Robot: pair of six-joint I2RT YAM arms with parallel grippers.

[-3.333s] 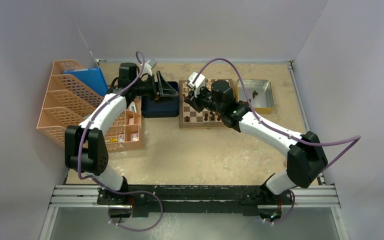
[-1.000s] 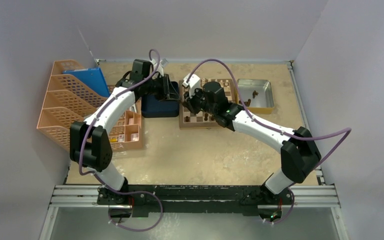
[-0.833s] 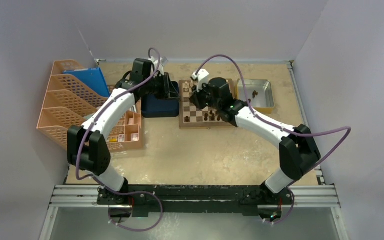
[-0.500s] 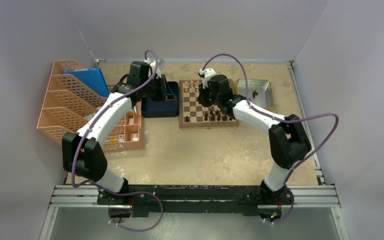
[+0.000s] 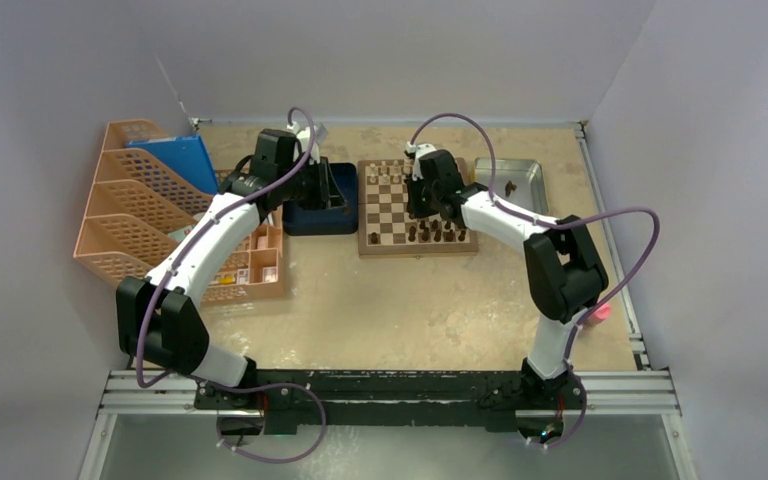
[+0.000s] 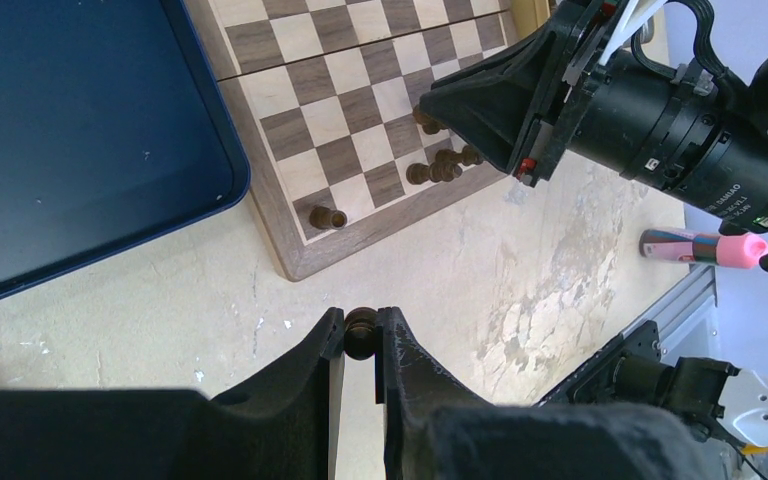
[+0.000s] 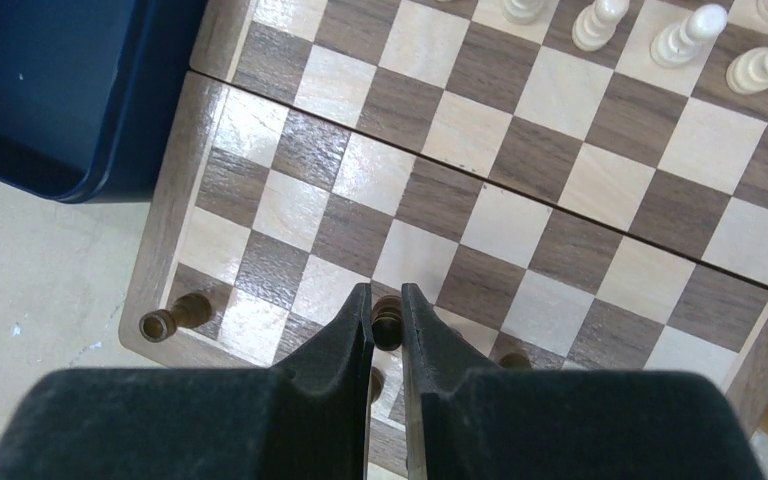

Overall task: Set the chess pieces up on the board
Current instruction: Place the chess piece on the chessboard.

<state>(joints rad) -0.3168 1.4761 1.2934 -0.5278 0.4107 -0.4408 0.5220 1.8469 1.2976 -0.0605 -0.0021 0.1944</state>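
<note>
The board (image 5: 392,208) lies at the table's back centre. Dark chess pieces (image 5: 432,233) stand along its near edge, a lone one (image 5: 374,238) on the near left corner, white pieces (image 5: 388,172) along the far edge. My left gripper (image 6: 360,320) hangs over the right side of the dark blue tray, shut on a small dark chess piece (image 6: 362,342). My right gripper (image 7: 387,295) is above the board's near rows, shut on another dark piece (image 7: 387,328). The corner piece (image 7: 170,318) stands to its left.
A dark blue tray (image 5: 305,215) sits left of the board, a silver tray (image 5: 532,200) holding a dark piece (image 5: 509,186) to its right. Orange file racks (image 5: 125,215) and a basket (image 5: 260,262) line the left side. A pink marker (image 5: 598,313) lies near the right arm.
The right gripper has swung from the board's left edge toward its right half, the arm folding in. The left arm shifted slightly. The right gripper stayed shut on its piece; the left has closed on one.
</note>
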